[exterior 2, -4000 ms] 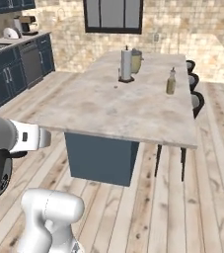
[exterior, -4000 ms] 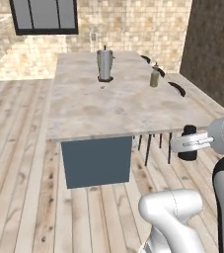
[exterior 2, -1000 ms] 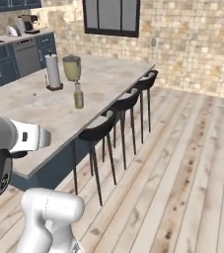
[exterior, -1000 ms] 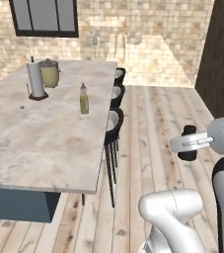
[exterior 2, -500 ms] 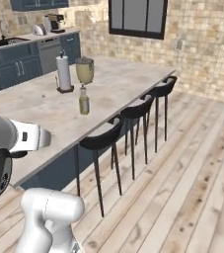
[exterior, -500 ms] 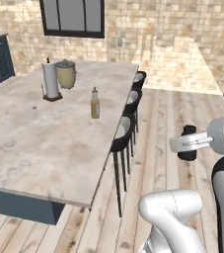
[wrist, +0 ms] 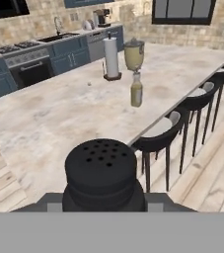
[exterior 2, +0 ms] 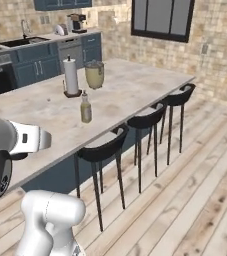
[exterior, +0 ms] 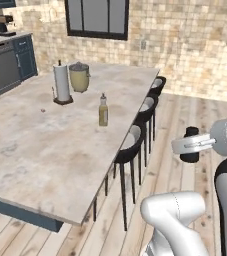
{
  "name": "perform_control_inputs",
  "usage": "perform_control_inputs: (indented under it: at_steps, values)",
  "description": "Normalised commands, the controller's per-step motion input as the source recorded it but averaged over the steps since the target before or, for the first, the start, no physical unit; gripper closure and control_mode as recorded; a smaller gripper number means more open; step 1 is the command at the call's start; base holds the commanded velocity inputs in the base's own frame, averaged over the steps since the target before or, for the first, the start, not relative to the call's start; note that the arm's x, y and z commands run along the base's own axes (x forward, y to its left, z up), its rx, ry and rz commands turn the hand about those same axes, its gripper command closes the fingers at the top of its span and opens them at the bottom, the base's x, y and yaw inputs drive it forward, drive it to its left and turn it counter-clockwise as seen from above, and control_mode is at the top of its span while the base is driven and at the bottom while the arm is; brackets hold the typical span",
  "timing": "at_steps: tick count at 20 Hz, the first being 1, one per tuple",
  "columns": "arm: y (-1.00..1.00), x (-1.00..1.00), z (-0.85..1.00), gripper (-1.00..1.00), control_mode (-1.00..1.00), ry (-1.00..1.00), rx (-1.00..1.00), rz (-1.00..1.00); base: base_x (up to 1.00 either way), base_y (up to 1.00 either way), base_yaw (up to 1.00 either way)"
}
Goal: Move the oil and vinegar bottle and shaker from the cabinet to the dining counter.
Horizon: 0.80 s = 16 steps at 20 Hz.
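Hand view, looking along the jaws: dark perforated dome of the shaker [wrist: 101, 170] close in front, upright, seated between the finger tips and apparently clamped there, jaws partly closed around its body. Beyond it, beige marbled dining counter [wrist: 49, 118] stretching away up and left, with the oil and vinegar bottle [wrist: 136, 90] already standing upright on the tabletop near the stool-side edge, well apart from the held shaker. Behind the bottle, paper towel roll [wrist: 111, 58] and beige lidded pot [wrist: 133, 54] side by side. Left base view: gripper [exterior: 190, 145] out over the wooden floor on the stool side of the island, shaker [exterior: 190, 144] showing as a small black cylinder in it, tabletop edge [exterior: 116, 150] lying to the left and forward, row of dark stools [exterior: 130, 147] between. Right base view: bottle [exterior 2: 86, 108] upright near the counter's near edge, towel roll [exterior 2: 71, 76] further back. Key relation, judged: free tabletop lies ahead and to the left of the jaws, across the stool backs, at roughly the shaker's own height; shaker's long axis vertical, so likely a forward carry over the edge, then a straight lowering beside the bottle, clear of it. Bottle half of the task apparently done; shaker not yet set down.
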Motion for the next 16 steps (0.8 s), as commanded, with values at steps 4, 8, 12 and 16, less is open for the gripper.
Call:
perform_control_inputs:
  at_steps: [4, 8, 12, 16]
  values:
    - [0.00, 0.00, 0.00, 1.00, 1.00, 0.00, 0.00, 0.00, 0.31, -0.58, 0.22]
    - [0.00, 0.00, 0.00, 1.00, 1.00, 0.00, 0.00, 0.00, 0.29, -0.58, 0.22]
    - [0.00, 0.00, 0.00, 1.00, 1.00, 0.00, 0.00, 0.00, 0.31, -0.51, 0.29]
    - [0.00, 0.00, 0.00, 1.00, 1.00, 0.00, 0.00, 0.00, 0.27, -0.52, 0.32]
